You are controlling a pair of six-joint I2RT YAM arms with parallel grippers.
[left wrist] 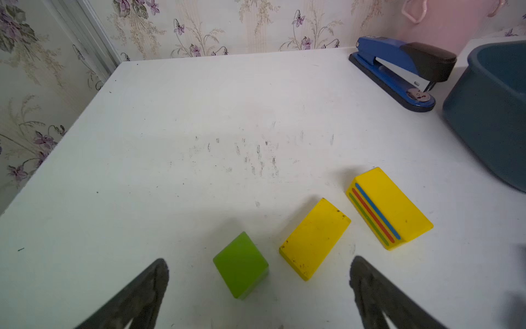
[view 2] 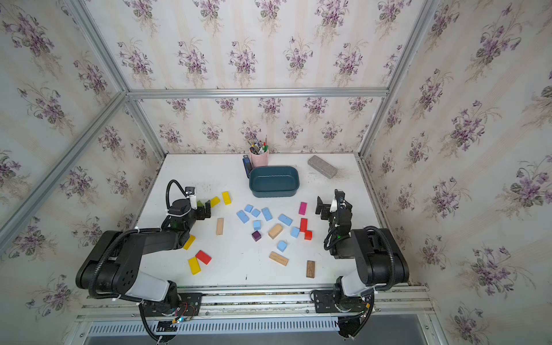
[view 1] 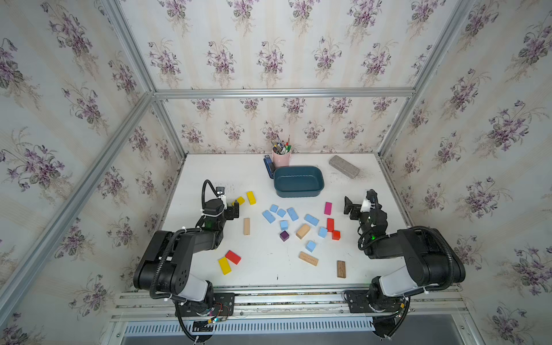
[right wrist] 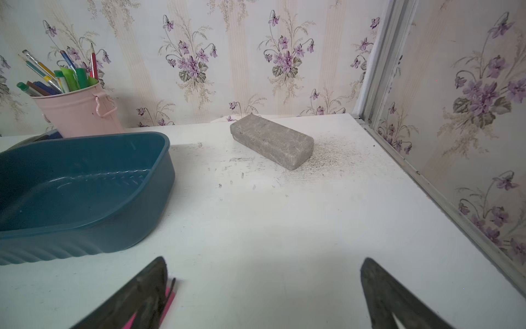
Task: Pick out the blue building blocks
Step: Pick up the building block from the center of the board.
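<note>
Left gripper (left wrist: 259, 260): jaws wide apart and empty, low over the table (view 1: 209, 173). A green block (left wrist: 241, 265) and two yellow blocks (left wrist: 314, 238) lie just ahead of it; none is blue.
Right gripper (right wrist: 264, 260): jaws wide apart and empty, with a pink block (view 1: 328, 208) just beside its inner finger.
Blue blocks (view 1: 292, 214): eight in both top views, all loose on the table between the two grippers, mixed with a purple cube (view 1: 284, 236) and red and tan blocks.
Tub (view 1: 298, 192): empty, ahead of both grippers and beyond the blue blocks.
Done: nothing yet, as far as I can judge.
Left: every blue block is still to be picked, probably into the tub.
</note>
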